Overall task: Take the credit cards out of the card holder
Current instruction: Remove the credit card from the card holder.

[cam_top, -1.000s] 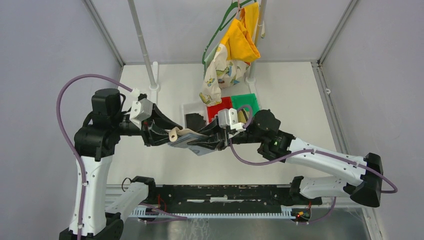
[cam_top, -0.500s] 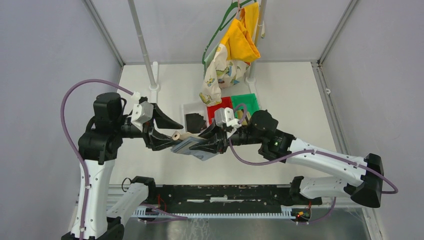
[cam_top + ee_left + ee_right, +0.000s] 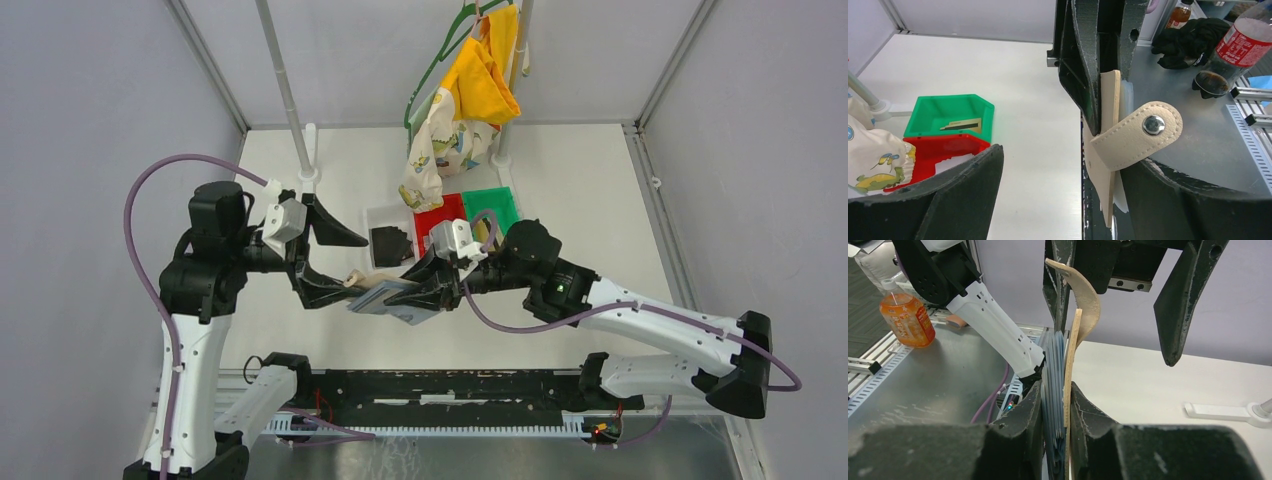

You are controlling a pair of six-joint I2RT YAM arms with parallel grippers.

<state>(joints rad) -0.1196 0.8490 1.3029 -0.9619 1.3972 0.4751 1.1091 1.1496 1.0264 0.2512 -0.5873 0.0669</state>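
Note:
The tan card holder [image 3: 385, 296] hangs above the table, edge-on in both wrist views, with my right gripper [image 3: 425, 287] shut on it. The right wrist view has the tan cover [image 3: 1071, 360] and bluish plastic sleeves [image 3: 1053, 370] squeezed between the fingers [image 3: 1088, 425]. My left gripper [image 3: 352, 265] stands open around the holder's left end. The snap tab [image 3: 1140, 135] rests close to one finger [image 3: 1173, 200], while the other finger [image 3: 948, 200] is far off. Black credit cards [image 3: 390, 245] lie in the white bin [image 3: 378, 215]. Whether cards sit in the sleeves is hidden.
A red bin [image 3: 440, 215] and a green bin [image 3: 492, 207] with a flat card [image 3: 960, 124] stand behind the holder. Clothes [image 3: 460, 110] hang on a rack at the back. Bottles [image 3: 1243, 50] and a dark cloth [image 3: 1193, 40] sit on the metal shelf beyond the near edge.
My left gripper has opened wide and let go of the card holder. The right gripper kept its grip and carried the holder slightly toward the near edge.

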